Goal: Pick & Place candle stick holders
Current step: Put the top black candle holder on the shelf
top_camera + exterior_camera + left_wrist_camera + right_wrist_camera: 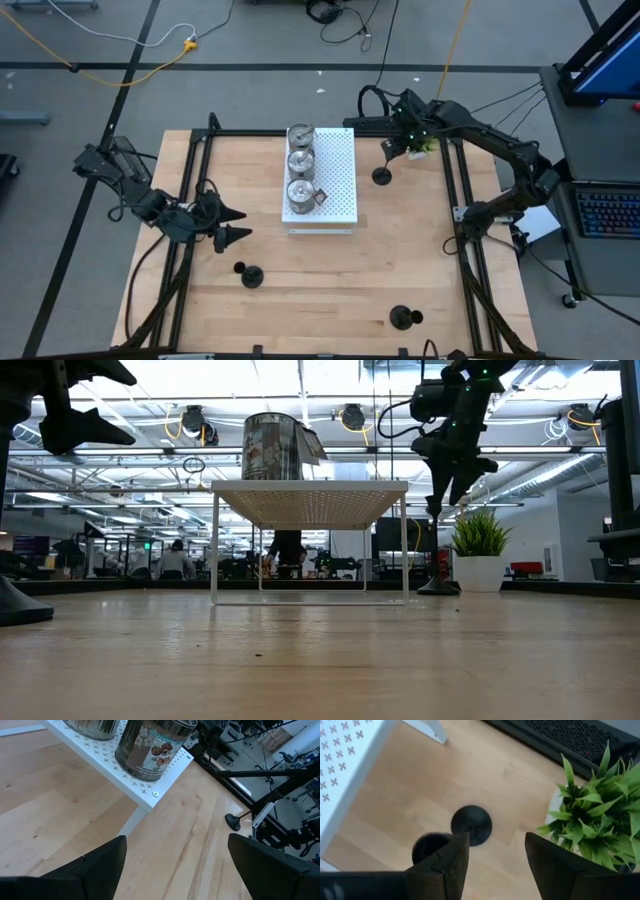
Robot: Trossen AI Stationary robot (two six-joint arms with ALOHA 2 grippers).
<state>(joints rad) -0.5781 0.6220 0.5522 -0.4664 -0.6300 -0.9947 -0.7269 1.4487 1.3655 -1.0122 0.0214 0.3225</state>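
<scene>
Three shiny silver cups point(300, 160) stand in a row on the white perforated board point(335, 175). Three black holders stand on their round bases on the table: one right of the board point(381, 177), one at the front left point(250, 275), one at the front right point(403, 318). My right gripper point(393, 148) is open just above the black holder beside the board point(471, 824). That holder's stem top point(427, 847) shows beside one finger, outside the gap. My left gripper point(232, 225) is open and empty, raised left of the board.
A small green plant in a white pot point(425, 145) stands close to my right gripper, at the far right; it also shows in the right wrist view point(592, 800). The board stands on thin white legs point(214, 550). Black frame rails point(455, 190) run along the table's sides.
</scene>
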